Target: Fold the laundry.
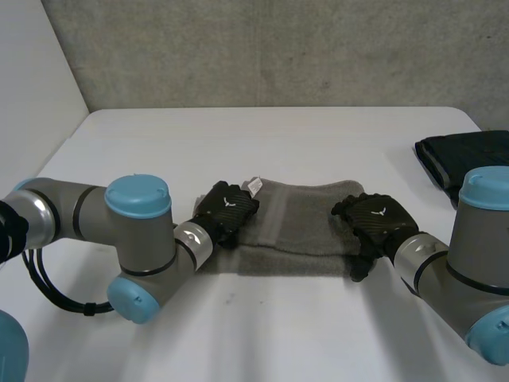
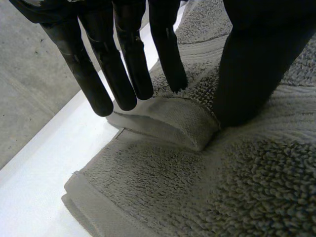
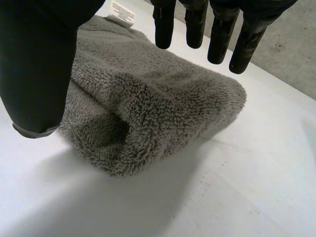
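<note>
Grey towel (image 1: 301, 231) lies doubled into a long strip on the table (image 1: 238, 143); one fold looks done and more remain. The left hand (image 1: 227, 211) rests on the towel's left end, fingers straight, thumb pressing, nothing pinched. The right hand (image 1: 374, 219) is at the towel's right end, fingers straight, empty.

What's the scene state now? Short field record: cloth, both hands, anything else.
cloth: grey towel, folded, in the middle of the white table
label: white tag at the towel's far left corner
left hand: on the towel's left end, fingers straight
right hand: at the towel's right end, fingers straight
other: dark cloth at the table's right edge
</note>
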`<state>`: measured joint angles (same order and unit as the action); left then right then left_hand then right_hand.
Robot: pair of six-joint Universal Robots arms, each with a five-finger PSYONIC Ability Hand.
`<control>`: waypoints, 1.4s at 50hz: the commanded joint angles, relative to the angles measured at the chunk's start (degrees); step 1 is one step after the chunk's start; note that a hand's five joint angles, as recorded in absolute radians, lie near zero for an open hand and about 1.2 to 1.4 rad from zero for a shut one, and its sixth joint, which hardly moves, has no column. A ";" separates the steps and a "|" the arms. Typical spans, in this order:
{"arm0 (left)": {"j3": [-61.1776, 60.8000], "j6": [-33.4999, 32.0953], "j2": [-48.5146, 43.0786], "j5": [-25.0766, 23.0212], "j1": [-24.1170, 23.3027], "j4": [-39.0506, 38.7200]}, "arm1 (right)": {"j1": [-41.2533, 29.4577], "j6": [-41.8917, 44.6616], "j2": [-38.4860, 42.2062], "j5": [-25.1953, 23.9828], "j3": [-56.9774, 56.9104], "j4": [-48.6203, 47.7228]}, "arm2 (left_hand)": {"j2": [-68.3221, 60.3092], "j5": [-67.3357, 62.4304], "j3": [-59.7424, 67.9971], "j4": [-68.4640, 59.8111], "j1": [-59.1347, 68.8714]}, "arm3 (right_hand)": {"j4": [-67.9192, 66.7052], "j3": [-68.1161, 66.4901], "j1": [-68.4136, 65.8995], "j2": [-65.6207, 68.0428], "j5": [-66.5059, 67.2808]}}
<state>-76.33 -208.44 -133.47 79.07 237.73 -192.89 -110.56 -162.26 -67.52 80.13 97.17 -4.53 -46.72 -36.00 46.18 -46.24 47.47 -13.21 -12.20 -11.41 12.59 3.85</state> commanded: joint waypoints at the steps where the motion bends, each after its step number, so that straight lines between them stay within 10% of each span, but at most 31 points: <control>1: 0.04 -0.21 0.49 1.43 -0.25 -0.03 | 0.17 -0.08 -0.50 0.37 0.39 -0.31 | -33.28 -33.99 33.81 -33.75 32.53 | 0.27 -0.75 -1.54 0.35 -0.90; 9: -8.03 -2.93 12.16 11.27 -0.87 -0.21 | -0.18 -1.22 -1.91 0.81 0.39 -1.71 | -33.28 -34.00 33.82 -33.76 32.53 | 0.27 -0.75 -1.53 0.35 -0.90; 26: -18.51 -8.04 15.96 13.03 -0.52 -0.03 | -2.91 -1.83 2.92 0.73 -0.32 -2.15 | -33.28 -34.00 33.82 -33.76 32.53 | -15.54 -16.55 -17.34 16.16 14.90; 33: -18.33 -7.42 16.13 14.44 -0.51 -0.12 | -2.47 -1.13 4.94 0.90 -0.40 -3.56 | 5.53 4.81 -4.99 5.06 -6.28 | -24.11 -25.13 -25.92 24.73 23.48; 40: -17.89 -7.07 19.38 14.71 -0.43 -0.12 | -2.03 1.24 4.07 2.04 0.65 -4.96 | 7.57 6.85 -7.03 7.10 -8.32 | -66.79 -67.80 -68.59 67.41 66.15; 53: -19.48 -3.74 26.42 14.62 1.50 0.50 | 1.49 29.18 -5.51 3.97 2.59 -0.92 | 9.58 8.87 -9.05 9.11 -10.34 | -66.79 -67.80 -68.59 67.41 66.15; 63: -17.98 0.05 27.47 14.62 3.61 -0.21 | -17.74 35.33 0.45 6.44 -12.87 -0.92 | 14.46 13.75 -13.93 13.99 -15.21 | -66.79 -67.80 -68.59 67.41 66.15; 70: -15.35 6.54 27.65 14.71 5.46 -0.21 | -28.83 43.60 10.38 -3.57 -18.95 -0.49 | 15.31 14.59 -14.77 14.84 -16.06 | -66.79 -67.80 -68.59 67.41 66.15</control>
<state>-94.03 -207.44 -105.81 93.63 241.47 -192.85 -128.39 -124.86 -66.49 84.83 84.27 -5.05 -29.70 -18.99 29.93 -29.26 29.75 -68.21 -67.88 -55.57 66.96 56.98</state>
